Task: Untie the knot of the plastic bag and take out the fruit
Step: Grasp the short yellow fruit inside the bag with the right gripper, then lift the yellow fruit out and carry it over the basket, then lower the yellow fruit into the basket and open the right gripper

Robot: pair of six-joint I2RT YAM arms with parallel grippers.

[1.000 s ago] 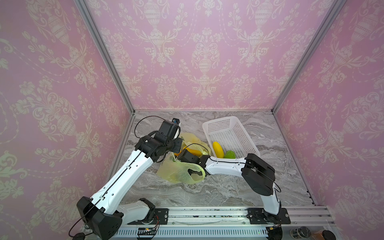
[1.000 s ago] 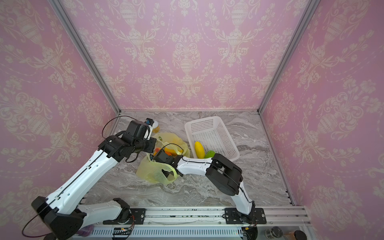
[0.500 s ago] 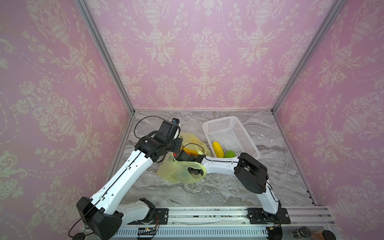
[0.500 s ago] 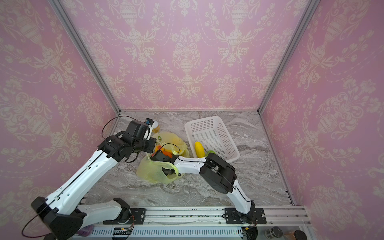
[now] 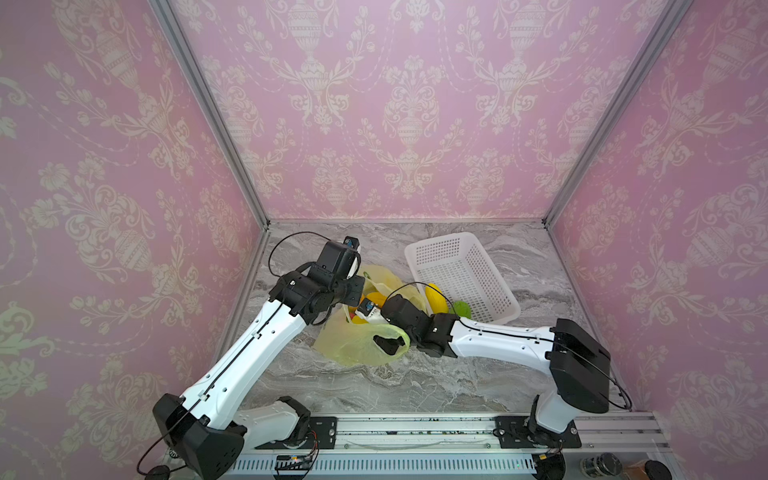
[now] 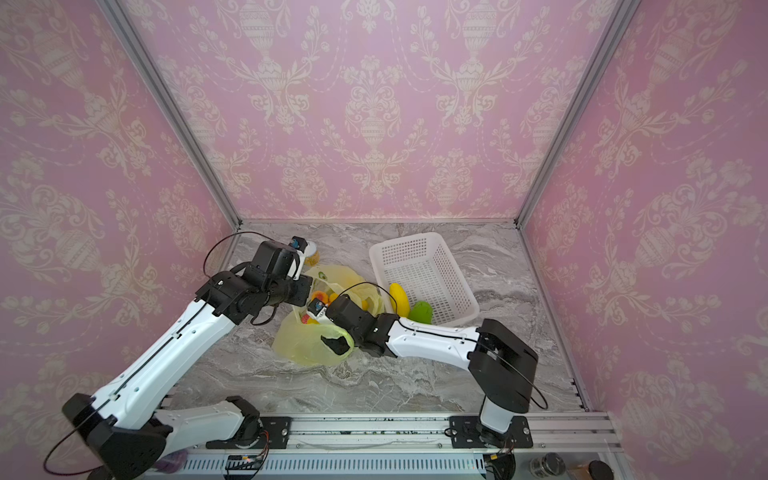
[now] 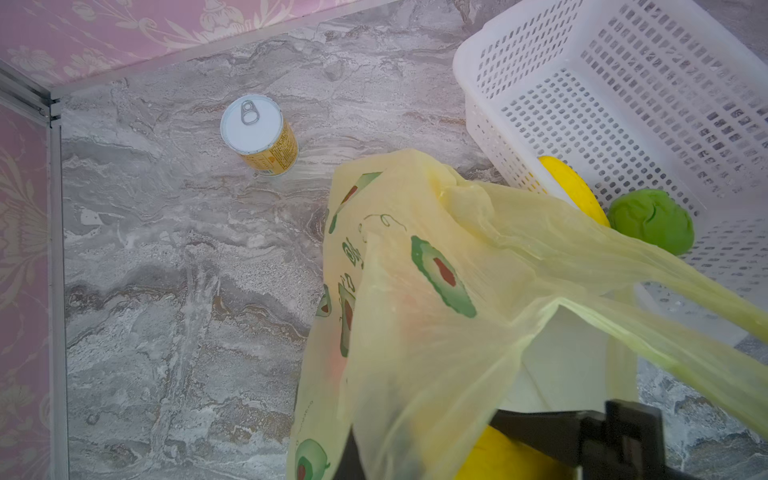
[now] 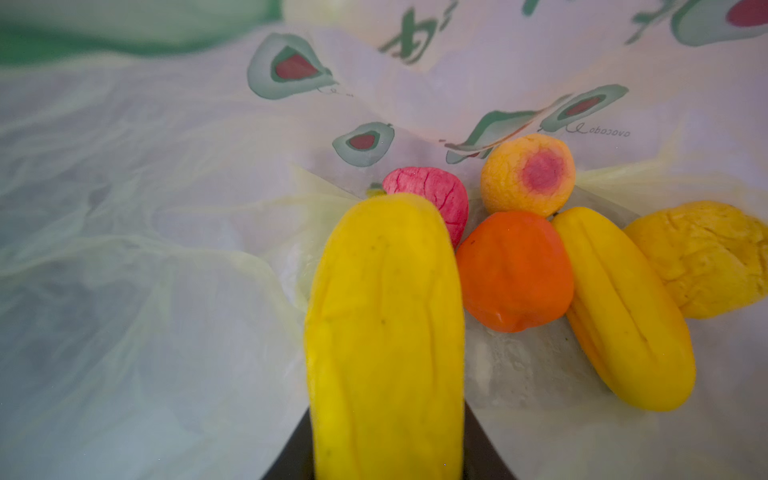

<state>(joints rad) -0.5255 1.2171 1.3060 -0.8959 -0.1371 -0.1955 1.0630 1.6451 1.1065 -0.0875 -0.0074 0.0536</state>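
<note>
The plastic bag [image 5: 357,345] lies on the marble table [image 5: 415,386], its mouth open, just beside the white basket [image 5: 440,239] on the side toward the left arm. In the right wrist view we count six fruits inside it: a long yellow fruit [image 8: 386,332], a pink-red bumpy one [image 8: 432,195], an orange one [image 8: 515,270], a round yellow-orange one with a red blotch [image 8: 528,174], a second long yellow one [image 8: 623,307] and a rounder yellow one [image 8: 706,257]. The right gripper [image 8: 386,415] reaches into the bag from the basket's side, its dark jaws closed against both flanks of the long yellow fruit. The left gripper [image 5: 358,296] is fully closed, pinching the bag's film at the edge farther from the basket and holding it up. Inside the basket, at its near end, a yellow fruit [image 5: 436,297] and a green bumpy fruit [image 5: 462,308] lie side by side. A gold can with a white lid [image 7: 259,133] stands upright well apart from the basket, past the bag.
</note>
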